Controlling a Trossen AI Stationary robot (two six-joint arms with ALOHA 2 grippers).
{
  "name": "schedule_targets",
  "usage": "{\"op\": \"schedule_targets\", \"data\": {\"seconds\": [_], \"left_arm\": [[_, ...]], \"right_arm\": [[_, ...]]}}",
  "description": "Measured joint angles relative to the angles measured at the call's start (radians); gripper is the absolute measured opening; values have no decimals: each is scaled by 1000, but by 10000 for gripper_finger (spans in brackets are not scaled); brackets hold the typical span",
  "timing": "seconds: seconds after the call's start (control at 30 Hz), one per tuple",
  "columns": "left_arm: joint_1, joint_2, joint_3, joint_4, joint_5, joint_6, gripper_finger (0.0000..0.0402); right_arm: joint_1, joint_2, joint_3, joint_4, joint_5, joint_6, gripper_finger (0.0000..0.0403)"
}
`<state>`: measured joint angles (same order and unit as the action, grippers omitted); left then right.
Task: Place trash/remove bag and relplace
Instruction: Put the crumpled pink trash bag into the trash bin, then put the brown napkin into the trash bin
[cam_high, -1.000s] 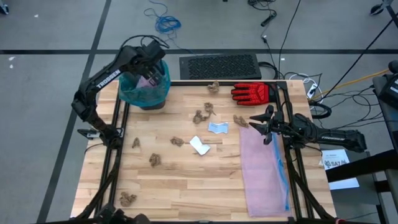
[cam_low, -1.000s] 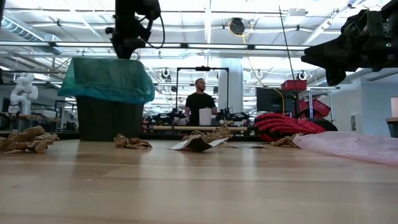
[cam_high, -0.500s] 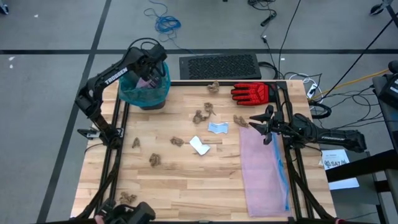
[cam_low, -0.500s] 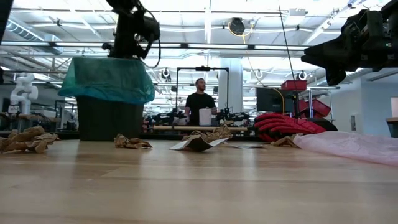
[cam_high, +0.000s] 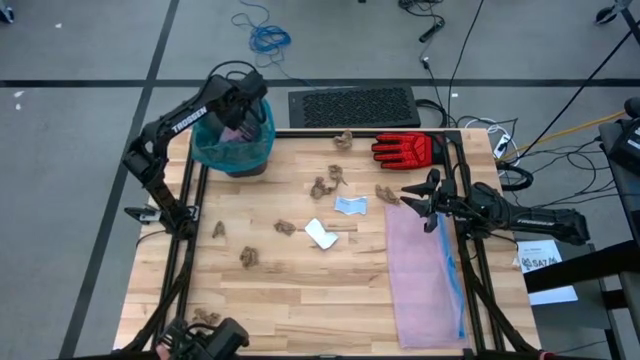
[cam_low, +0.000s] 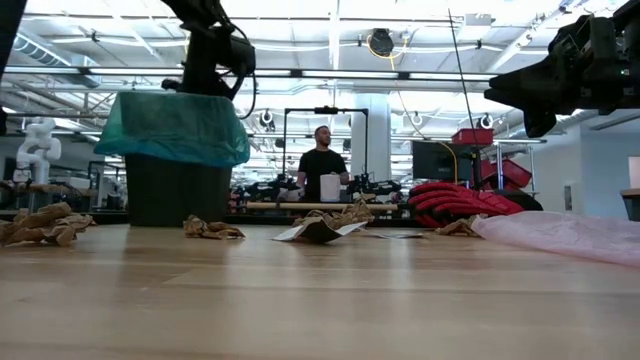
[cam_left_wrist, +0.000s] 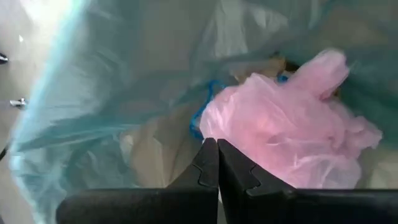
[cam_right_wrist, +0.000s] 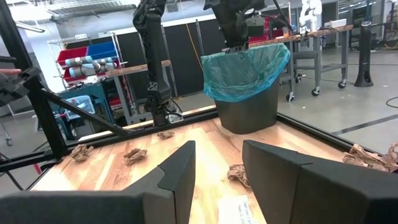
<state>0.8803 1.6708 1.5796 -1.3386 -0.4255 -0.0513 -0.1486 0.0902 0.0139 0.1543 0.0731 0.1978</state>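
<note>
- Left claw (cam_left_wrist: 217, 163) fully closed, nothing between its tips; it sits in the mouth of the dark bin (cam_low: 178, 190) at the far left corner of the worktop (cam_high: 300, 290).
- Teal bag (cam_high: 232, 140) lines that bin, rim folded over the outside; left claw is just inside its opening.
- Inside the bag, right past the closed tips: a pink plastic wad (cam_left_wrist: 292, 130), plus brown scraps, partly hidden.
- Trash (cam_high: 326, 184) is scattered mid-worktop: brown paper wads, a white piece (cam_high: 321, 233), a pale blue piece (cam_high: 350, 206); all well apart from the left claw.
- Right claw (cam_high: 418, 200) hovers part open, empty, over the far end of the flat pink bag (cam_high: 425, 275), near the red glove (cam_high: 405, 149).
</note>
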Motion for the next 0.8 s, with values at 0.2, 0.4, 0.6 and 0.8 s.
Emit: {"op": "schedule_targets", "data": {"seconds": [0.2, 0.4, 0.6, 0.8], "left_arm": [[0, 1, -113, 51, 3, -7, 1], [2, 1, -163, 73, 3, 9, 1], [2, -26, -103, 63, -13, 36, 0], [2, -37, 40, 11, -84, 40, 0]], "right_arm": [[0, 0, 0, -1, 0, 0, 128], [0, 0, 0, -1, 0, 0, 128], [0, 0, 0, -1, 0, 0, 128], [0, 0, 0, 0, 0, 0, 128]]}}
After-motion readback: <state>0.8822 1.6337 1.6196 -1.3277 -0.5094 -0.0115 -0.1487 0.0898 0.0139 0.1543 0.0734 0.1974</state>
